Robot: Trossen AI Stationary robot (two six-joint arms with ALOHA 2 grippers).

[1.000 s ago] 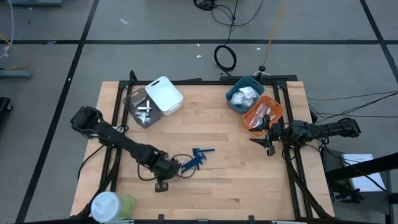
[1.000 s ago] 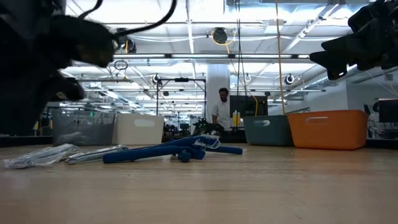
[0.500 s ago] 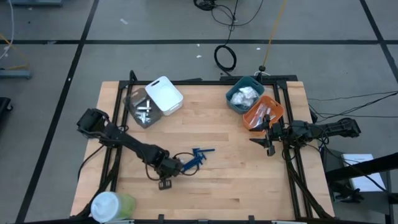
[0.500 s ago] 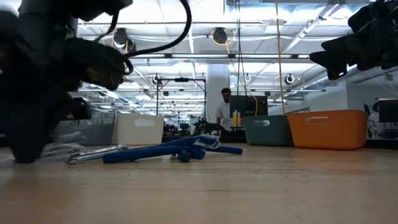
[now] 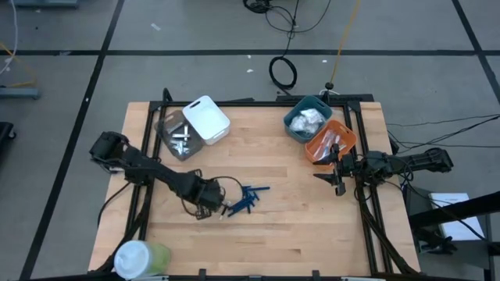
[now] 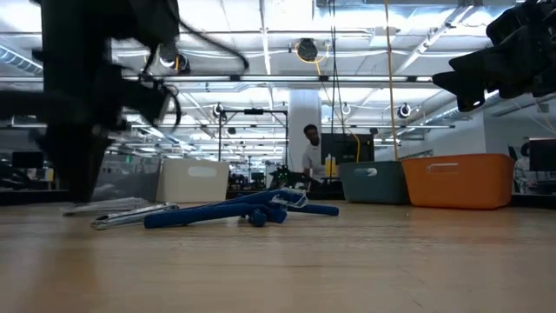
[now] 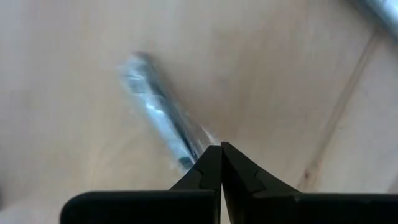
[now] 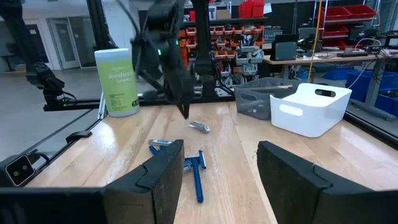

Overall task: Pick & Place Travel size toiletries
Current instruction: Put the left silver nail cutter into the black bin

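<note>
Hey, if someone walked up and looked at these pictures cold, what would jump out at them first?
Probably the left tool, low over the middle of the wooden table, its fingers shut above a thin silver stick. Right beside it lies a tangle of dark blue sticks. At the table's right edge the right tool waits open next to the orange bin and teal bin.

Open wood is lying across the table's [image 5: 312, 226] middle and near edge. The left gripper [image 5: 209, 204] and the dark blue sticks [image 5: 246, 198] are crowding the left-centre. The white bin [image 5: 206, 119], teal bin [image 5: 306, 119] and orange bin [image 5: 332, 140] are blocking the far side; the green cup [image 5: 141, 257] is occupying the near-left corner.
</note>
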